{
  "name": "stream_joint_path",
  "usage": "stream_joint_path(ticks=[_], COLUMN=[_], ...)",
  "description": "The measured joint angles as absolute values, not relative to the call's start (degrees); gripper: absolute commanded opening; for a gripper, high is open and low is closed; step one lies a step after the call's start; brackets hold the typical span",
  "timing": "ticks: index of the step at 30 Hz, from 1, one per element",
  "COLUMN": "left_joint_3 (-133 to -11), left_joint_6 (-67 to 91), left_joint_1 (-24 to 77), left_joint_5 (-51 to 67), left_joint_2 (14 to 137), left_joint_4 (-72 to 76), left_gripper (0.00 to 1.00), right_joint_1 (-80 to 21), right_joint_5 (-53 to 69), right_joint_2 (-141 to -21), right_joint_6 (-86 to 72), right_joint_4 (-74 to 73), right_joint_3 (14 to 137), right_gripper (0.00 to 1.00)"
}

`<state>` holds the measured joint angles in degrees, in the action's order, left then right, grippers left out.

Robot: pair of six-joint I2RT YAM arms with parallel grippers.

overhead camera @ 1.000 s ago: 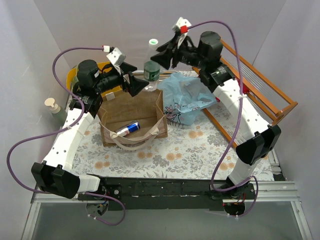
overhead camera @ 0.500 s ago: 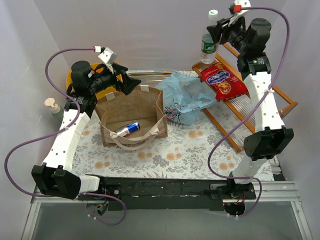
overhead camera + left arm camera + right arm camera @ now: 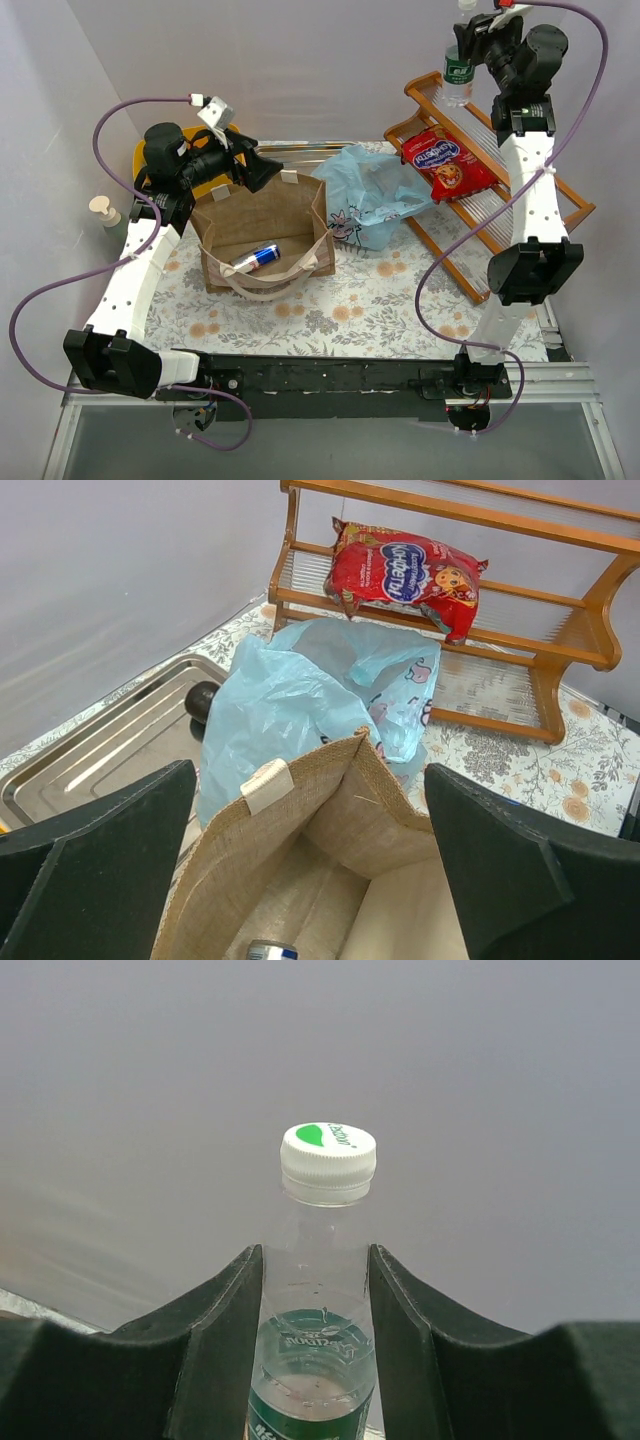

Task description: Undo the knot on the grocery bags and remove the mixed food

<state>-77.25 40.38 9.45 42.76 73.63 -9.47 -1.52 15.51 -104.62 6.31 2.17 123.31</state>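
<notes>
The brown paper bag (image 3: 262,225) stands open mid-table with a blue-silver can (image 3: 256,258) lying inside; the can's top shows in the left wrist view (image 3: 272,950). The light blue plastic bag (image 3: 372,195) lies crumpled to its right, also in the left wrist view (image 3: 300,695). My left gripper (image 3: 262,170) is open above the paper bag's back rim (image 3: 330,755). My right gripper (image 3: 468,50) is shut on the clear green-labelled bottle (image 3: 318,1340), held high at the back right over the wooden rack. The red snack packet (image 3: 446,163) lies on the rack (image 3: 400,572).
A wooden rack (image 3: 520,195) runs along the right side. A steel tray (image 3: 110,750) at the back holds a dark round item (image 3: 202,700). A yellow tub (image 3: 145,155) and a pump soap bottle (image 3: 108,217) stand at the left.
My right gripper has carried the bottle from above the paper bag to the far back right, over the rack. My left gripper has drawn back slightly to the left.
</notes>
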Motion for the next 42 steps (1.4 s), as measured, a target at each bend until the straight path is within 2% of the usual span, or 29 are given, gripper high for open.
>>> stream_joint_path(ticks=[8,24,38,42], left_joint_3=[-77.28,-77.3,-77.28,-77.28], left_joint_6=[40.25,38.76,38.39,38.39], left_joint_1=[9.43,9.43,9.43,9.43], left_joint_5=[42.63,41.71,41.76,41.74], left_joint_2=[73.63,73.67,73.67,73.67], left_joint_4=[-11.42,-14.87,-15.0,-15.0], left_gripper=[0.98,0.98,0.98,0.98], right_joint_1=[-0.93,-0.82,-0.82,-0.8], right_joint_5=[14.7,14.15,13.08,13.41], right_joint_2=[-111.83,-112.99,-112.09,-112.01], right_joint_6=[6.11,3.55,3.66,3.25], right_joint_4=[4.91,8.95,9.45,8.51], right_joint_3=[125.82,126.82,120.05,118.15], right_gripper=[0.01,0.01,0.01,0.49])
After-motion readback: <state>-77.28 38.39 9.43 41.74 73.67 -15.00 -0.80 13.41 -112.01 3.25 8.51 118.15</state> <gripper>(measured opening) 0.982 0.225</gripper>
